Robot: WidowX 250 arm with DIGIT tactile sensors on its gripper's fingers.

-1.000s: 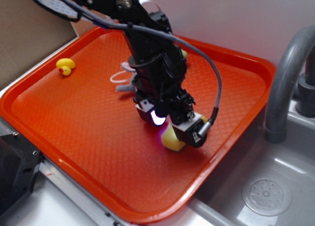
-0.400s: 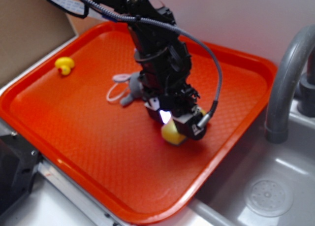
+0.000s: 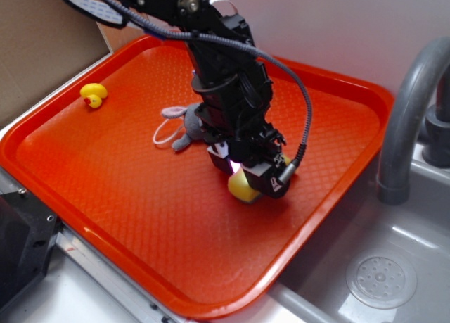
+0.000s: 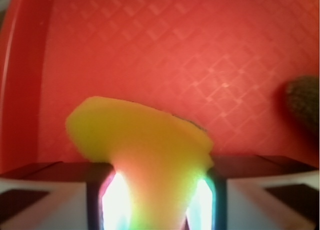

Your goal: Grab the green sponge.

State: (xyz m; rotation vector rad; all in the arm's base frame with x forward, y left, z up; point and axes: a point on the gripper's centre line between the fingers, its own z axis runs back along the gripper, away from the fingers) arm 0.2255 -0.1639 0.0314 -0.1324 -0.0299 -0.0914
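Green sponge [image 3: 241, 186], mostly bright yellow foam, sits right of the middle of the orange tray [image 3: 105, 189], pinched between the two fingers of the gripper [image 3: 247, 183]; whether it touches the tray floor or hangs just above it cannot be told. Farthest left in the exterior view, a small yellow rubber duck [image 3: 93, 94] lies near the tray's left rim, well apart from everything else. Next comes a grey plush mouse [image 3: 181, 128] with a pale looped tail, lying just beside the black arm and partly hidden behind it. The arm reaches down from the upper left, a grey cable curving round its right side. Right of the tray stands a grey tap [image 3: 408, 119] over a grey sink [image 3: 394, 267] with a round drain. In the wrist view the sponge [image 4: 145, 155] fills the lower middle, narrowed where the fingers [image 4: 95, 195] squeeze it from both sides, with a thin dark edge along its upper right; a dark blurred shape at the far right edge is too unclear to name.
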